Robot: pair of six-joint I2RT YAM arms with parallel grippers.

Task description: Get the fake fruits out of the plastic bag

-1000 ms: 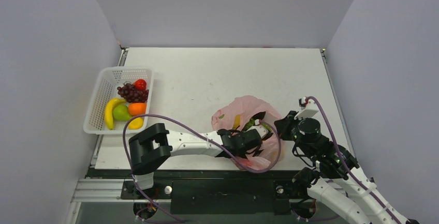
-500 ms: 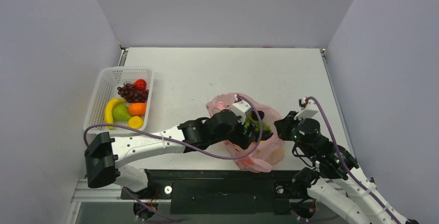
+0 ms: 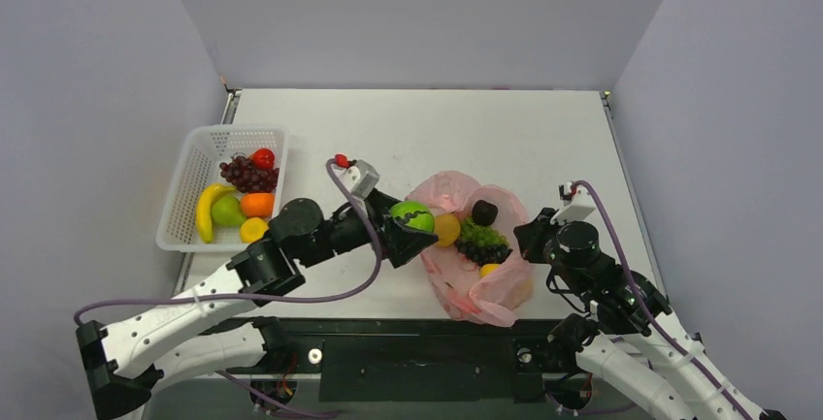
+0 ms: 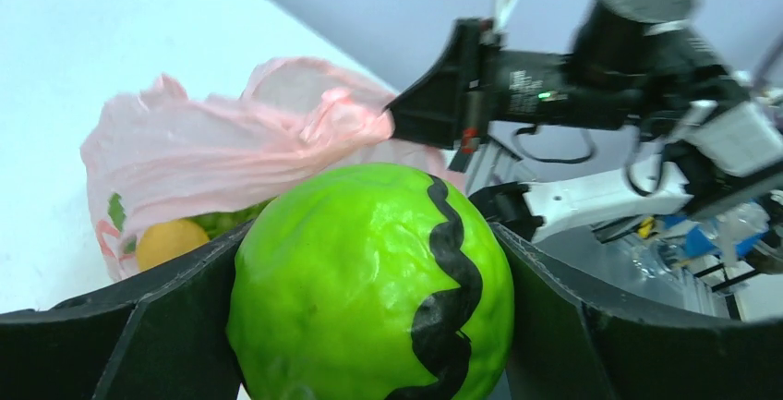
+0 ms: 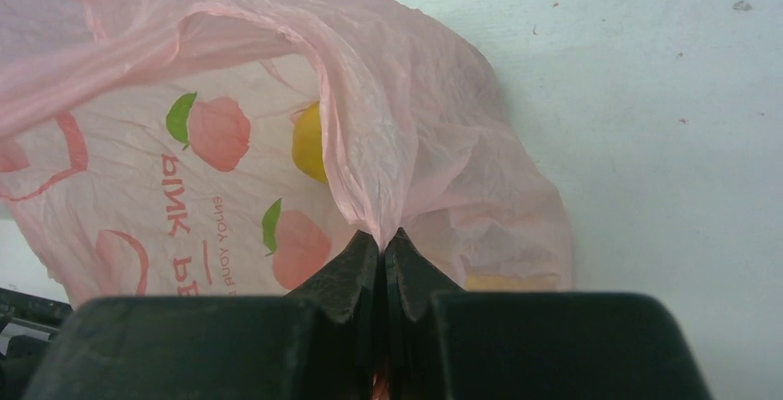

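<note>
L gripper [image 3: 409,225] is clamped on a green fruit [image 4: 369,280] w/ a wavy black stripe. Its fingers are spread to about the ball's width, one pad on each side. The fruit sits just left of the plastic bag [image 3: 456,192] mouth, outside the film.

R gripper [image 5: 383,254] pinches a fold of the bag's edge on its right side, fingertips meeting w/ only pink film between them.

The bag lies crumpled on the table [image 3: 437,129] near the front centre, mouth open upward. Inside: an orange-yellow round fruit [image 3: 446,229], green grapes [image 3: 478,237], a dark purplish piece [image 3: 484,212] and a yellow fruit [image 3: 488,270] lower down.

At far left, well apart from the bag, a white basket [image 3: 190,173] holds a banana [image 3: 204,211], pear [image 3: 229,211], orange [image 3: 257,204], lemon [image 3: 254,231], purple grapes [image 3: 247,176] and a red fruit [image 3: 263,158].
</note>
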